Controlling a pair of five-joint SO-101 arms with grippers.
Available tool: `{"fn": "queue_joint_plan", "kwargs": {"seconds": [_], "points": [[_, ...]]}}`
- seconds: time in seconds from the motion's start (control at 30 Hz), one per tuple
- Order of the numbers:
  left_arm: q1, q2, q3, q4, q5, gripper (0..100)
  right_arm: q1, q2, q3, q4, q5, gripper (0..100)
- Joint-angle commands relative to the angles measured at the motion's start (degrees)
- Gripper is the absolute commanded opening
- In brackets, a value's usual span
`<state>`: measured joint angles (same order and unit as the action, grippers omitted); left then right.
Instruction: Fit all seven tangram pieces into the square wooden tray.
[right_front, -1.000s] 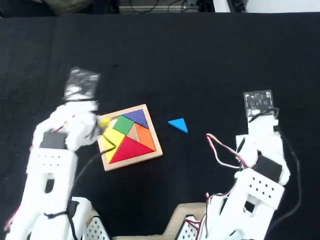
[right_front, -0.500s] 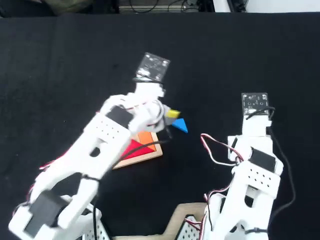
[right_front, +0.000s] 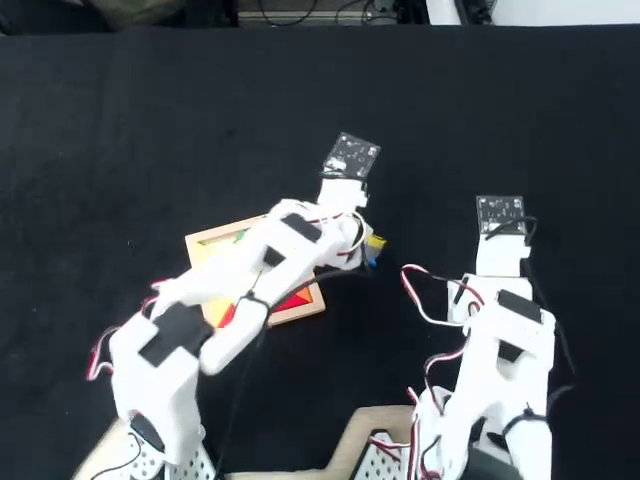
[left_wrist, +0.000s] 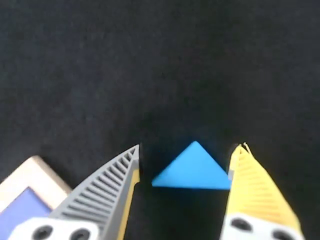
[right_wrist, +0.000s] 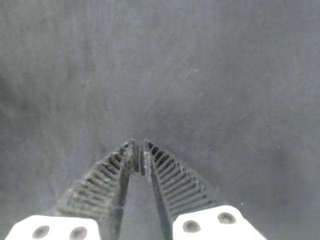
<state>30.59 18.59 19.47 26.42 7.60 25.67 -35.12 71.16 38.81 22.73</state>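
We see the left gripper spread wide, low in the left wrist picture. The blue triangle lies on the black table between its two fingers. The wooden tray sits left of the middle in the high picture, partly under that arm. The right gripper is squeezed tight, finger against finger.

My left arm and right arm are white shells with black servo blocks. Red, white and black cables loop beside the right one. A dark circuit board tops each wrist. The left gripper has one grey ribbed finger and one yellow finger. The right gripper has two grey toothed ones, with dark screws in white bases.
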Motion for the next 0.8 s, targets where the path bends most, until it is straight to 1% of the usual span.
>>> {"fn": "queue_joint_plan", "kwargs": {"seconds": [0.0, 0.17, 0.27, 0.37, 0.47, 0.53, 0.7, 0.77], "points": [[-0.92, 2.11, -6.02, -0.62, -4.48, 28, -0.35, 0.4, -2.77, -1.05, -0.09, 1.1], [-0.31, 2.11, -6.55, -0.62, -8.09, 28, -0.35, 0.4, -2.77, -1.05, 0.09, 1.1], [-1.98, 2.2, -6.55, -0.62, -11.25, 28, -0.53, 0.4, -2.77, -1.05, 0.18, 1.1], [-2.95, 2.46, -6.55, -0.09, -12.31, 28, -2.29, 0.48, -2.59, -1.05, 0.26, 1.1], [-2.42, 2.11, -7.16, 3.52, -12.48, 28, -2.81, 0.48, -2.59, -1.05, 0.26, 1.1], [-2.59, 2.11, -9.19, 8.09, -12.92, 28, -2.81, 0.48, -2.59, -1.05, 0.26, 1.1], [-3.74, 2.55, -14.99, 21.71, -19.78, 28, -2.73, 0.57, -2.59, -1.05, 0.26, 1.1], [-3.82, 2.11, -16.31, 25.05, -20.92, 28, -2.81, 0.57, -2.59, -1.05, 0.26, 1.1]]}}
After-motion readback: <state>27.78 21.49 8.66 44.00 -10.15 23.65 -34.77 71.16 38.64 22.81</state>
